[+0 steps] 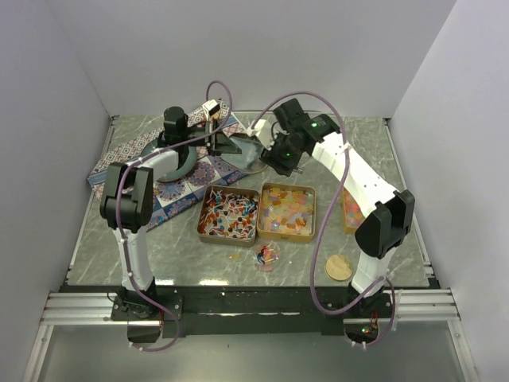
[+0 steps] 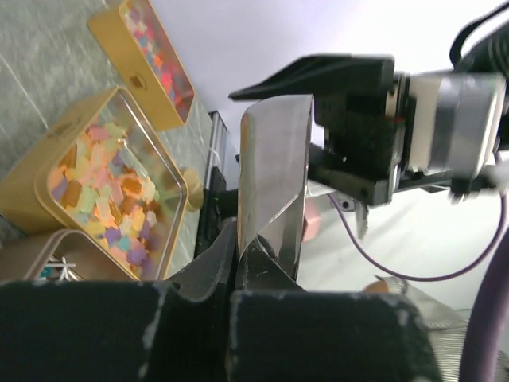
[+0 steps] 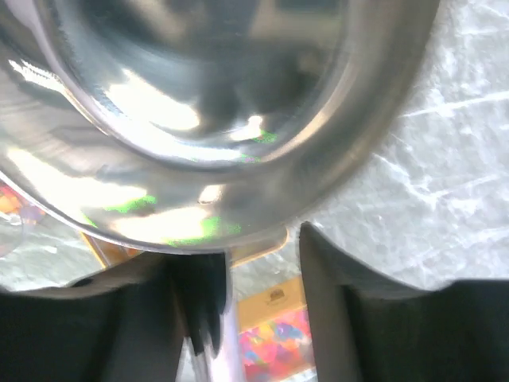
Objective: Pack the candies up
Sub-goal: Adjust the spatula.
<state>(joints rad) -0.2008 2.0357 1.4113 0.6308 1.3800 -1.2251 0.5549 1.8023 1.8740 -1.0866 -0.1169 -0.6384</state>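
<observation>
Steel bowl (image 3: pixel 199 95) clamped in left gripper (image 2: pixel 238 248), right gripper (image 3: pixel 261 247) parted, candies (image 1: pixel 231 212) in tins (image 1: pixel 314 212) nearby.

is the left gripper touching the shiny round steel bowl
Touching. The left wrist view shows the left gripper closed on the rim of the shiny round steel bowl, with no gap.

robot lab cell: plain white partition walls (image 1: pixel 238 48) boxing in grey marble-patterned bench (image 1: pixel 175 243), silver aluminium rail frame (image 1: pixel 87 306) along near edge.

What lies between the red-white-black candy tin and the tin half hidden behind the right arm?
The gold tin of pale square candies, clearest in the top view.
</observation>
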